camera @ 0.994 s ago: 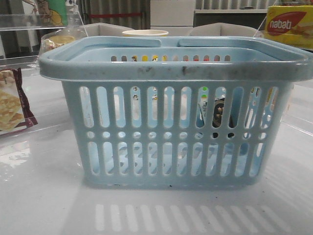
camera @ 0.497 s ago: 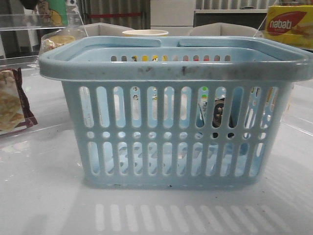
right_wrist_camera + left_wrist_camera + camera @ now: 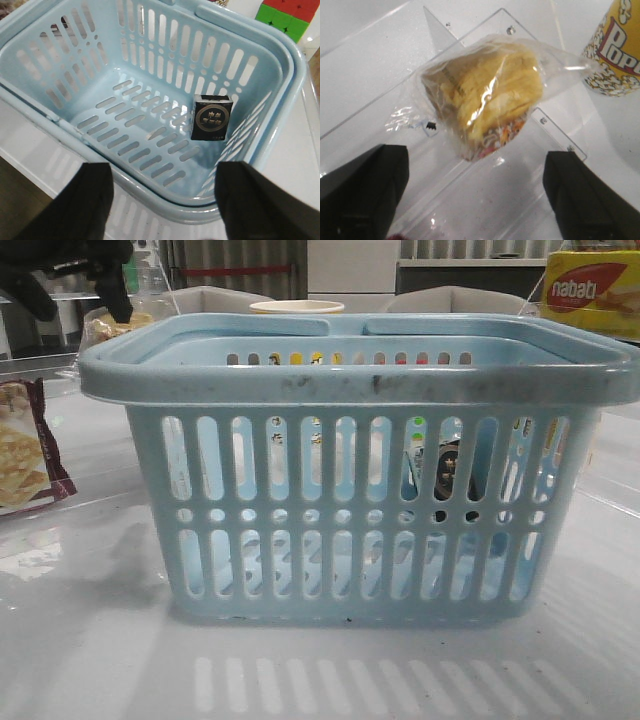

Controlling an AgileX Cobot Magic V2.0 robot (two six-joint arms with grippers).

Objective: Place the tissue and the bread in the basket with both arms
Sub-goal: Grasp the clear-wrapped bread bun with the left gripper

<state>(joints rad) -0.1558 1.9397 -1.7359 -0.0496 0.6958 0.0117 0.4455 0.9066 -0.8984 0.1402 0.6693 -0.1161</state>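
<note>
**Left arm over bread, tissue already in basket**

Basket [image 3: 350, 480] filled the table middle; tissue [image 3: 212, 117] lay inside on its floor, leaning at one wall. Bread [image 3: 482, 95] sat on a clear acrylic stand [image 3: 380, 65], popcorn cup [image 3: 615, 50] near it. Cracker bag [image 3: 25, 455] far left, nabati box [image 3: 590, 290] back right. Left gripper [image 3: 470, 200] hovered over the bread, jaws wide apart, barely in view half a second earlier. Right gripper [image 3: 162, 205] was above the basket, jaws apart, empty.

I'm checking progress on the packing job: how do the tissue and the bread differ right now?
The tissue lies inside the basket, leaning against its wall; the bread is outside it, on a clear acrylic stand. The tissue is a flat, dark, boxy packet; the bread is a rounded golden lump in crinkly clear plastic. The open left gripper hangs over the bread; the open right gripper over the basket. Neither is gripped.
</note>
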